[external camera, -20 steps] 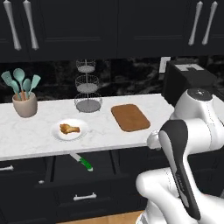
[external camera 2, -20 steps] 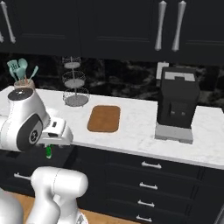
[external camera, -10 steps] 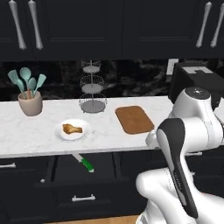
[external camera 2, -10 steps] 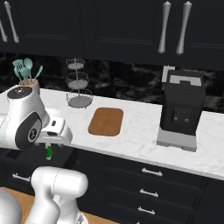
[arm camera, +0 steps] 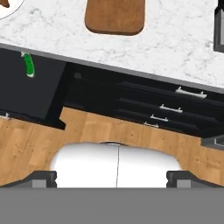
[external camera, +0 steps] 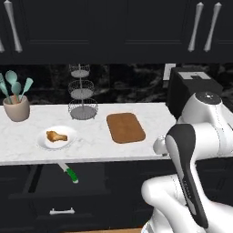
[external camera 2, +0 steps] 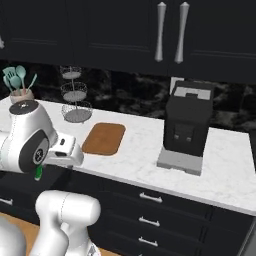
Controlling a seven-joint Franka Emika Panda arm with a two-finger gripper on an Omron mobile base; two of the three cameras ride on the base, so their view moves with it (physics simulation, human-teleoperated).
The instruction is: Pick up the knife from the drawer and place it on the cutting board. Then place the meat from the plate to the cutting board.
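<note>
Gripper [arm camera: 117, 175] up high, aimed down at floor and cabinet fronts; the two dark finger tips sit far apart at the bottom corners of the hand view, so jaws are wide, nothing between them. Not near any task item. The drawer [external camera: 32, 182] is pulled out under the counter, left of the arm; in hand view it is the dark box [arm camera: 30, 92] at left. The knife [external camera: 68, 172] lies inside it, green handle toward the front, blade pointing back under the counter edge; green handle also seen in hand view [arm camera: 28, 64] and a bit of green past the arm in right base view [external camera 2: 38, 173]. The cutting board [external camera: 125, 127] is bare on the white marble counter [external camera: 91, 145], roughly mid-counter, well apart from the knife. The plate [external camera: 55, 139] is left of the board, with the meat [external camera: 56, 135] on it. Wire basket stand [external camera: 82, 95] behind, utensil cup [external camera: 16, 108] far left, coffee machine [external camera 2: 187, 127] on the right. Progress: drawer open, nothing else done. Left: reach down into the drawer, grasp knife, put it on board, then meat from plate to board.
</note>
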